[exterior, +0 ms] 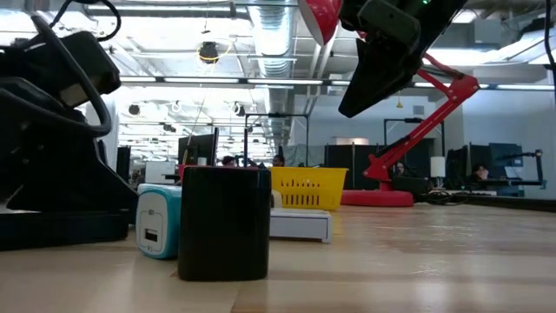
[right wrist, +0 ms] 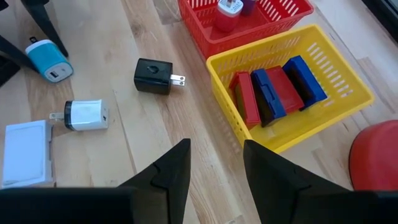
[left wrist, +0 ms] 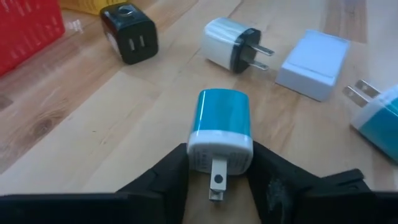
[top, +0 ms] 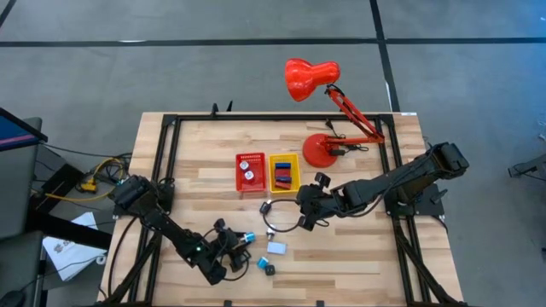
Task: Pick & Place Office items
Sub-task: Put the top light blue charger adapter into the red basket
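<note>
Pinching a blue and white charger (left wrist: 220, 129) at its pronged end, the left gripper (left wrist: 217, 180) sits low on the table (top: 358, 256), near the black charger (left wrist: 129, 32), a white plug (left wrist: 227, 45) and a white box (left wrist: 313, 56). The right wrist view shows inside the yellow bin (right wrist: 348, 93): red and blue cases side by side. The right gripper (right wrist: 214, 165) hovers beside that bin, fingers apart and empty. No writing is readable.
</note>
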